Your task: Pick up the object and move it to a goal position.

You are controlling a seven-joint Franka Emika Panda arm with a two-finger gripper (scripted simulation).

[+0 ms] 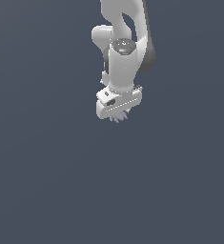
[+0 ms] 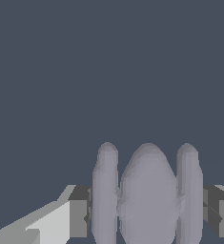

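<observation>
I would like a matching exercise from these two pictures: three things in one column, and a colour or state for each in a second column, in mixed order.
Things:
1. object
2. gripper
3. background surface

Colour or state:
A. plain dark blue-grey
B. pale lavender-grey, three rounded lobes in the wrist view
C. white with dark pads, closed on both sides of something

Pairs: 1-B, 2-C, 3-A

There was one small pale lavender-grey lumpy object (image 2: 148, 195) with three rounded lobes, one white robot arm (image 1: 123, 52) and one pincer (image 1: 118, 114).
</observation>
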